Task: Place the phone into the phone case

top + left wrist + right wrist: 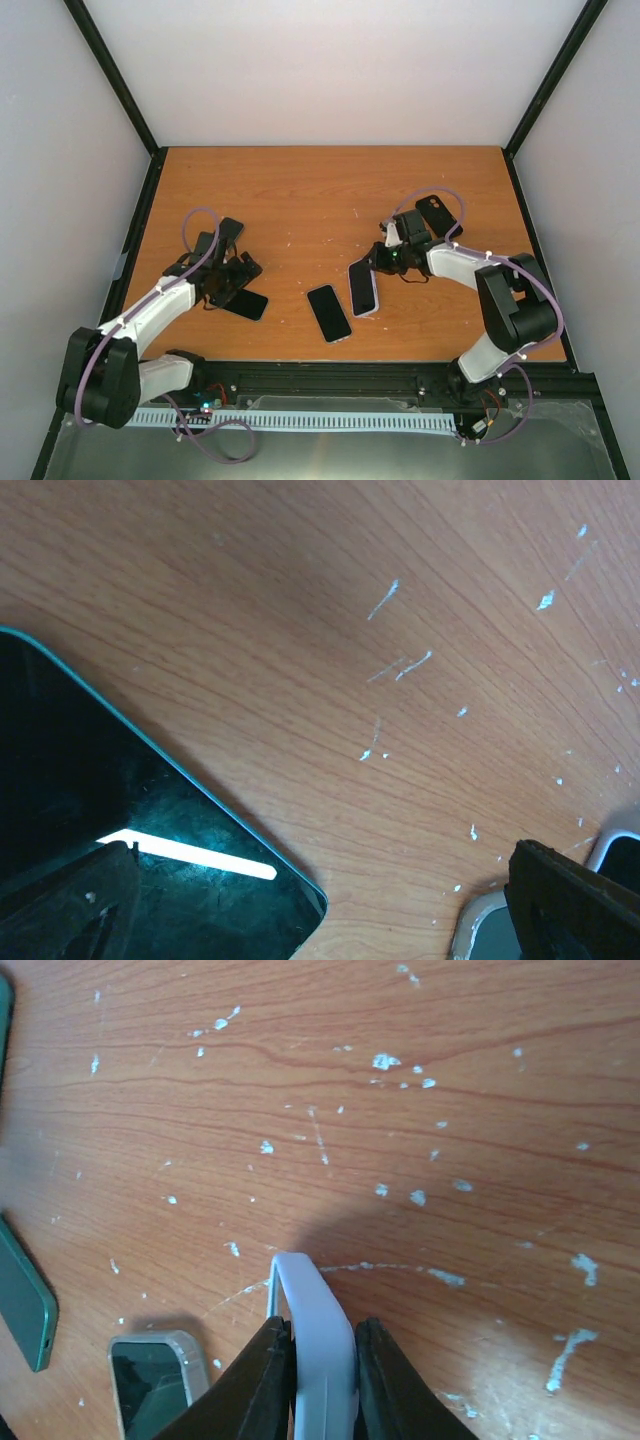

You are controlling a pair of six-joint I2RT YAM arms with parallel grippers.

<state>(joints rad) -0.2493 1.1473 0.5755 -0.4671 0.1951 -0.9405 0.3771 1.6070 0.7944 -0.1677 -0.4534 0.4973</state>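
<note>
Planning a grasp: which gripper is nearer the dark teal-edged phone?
Left. Left gripper hangs open over that phone; right gripper is across the table, pinching the phone case.

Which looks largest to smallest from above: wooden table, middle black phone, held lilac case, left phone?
Orange wooden table
Silver-rimmed black phone and pale lilac plastic case look alike
Teal-edged black phone, partly hidden, unsure

Orange wood-grain table [300,190] flecked white, pale lilac phone case [316,1310], black silver-rimmed phone [329,312]

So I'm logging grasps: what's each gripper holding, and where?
The right gripper pinches the lavender case by its edge; the left gripper is open, holding nothing.
</note>
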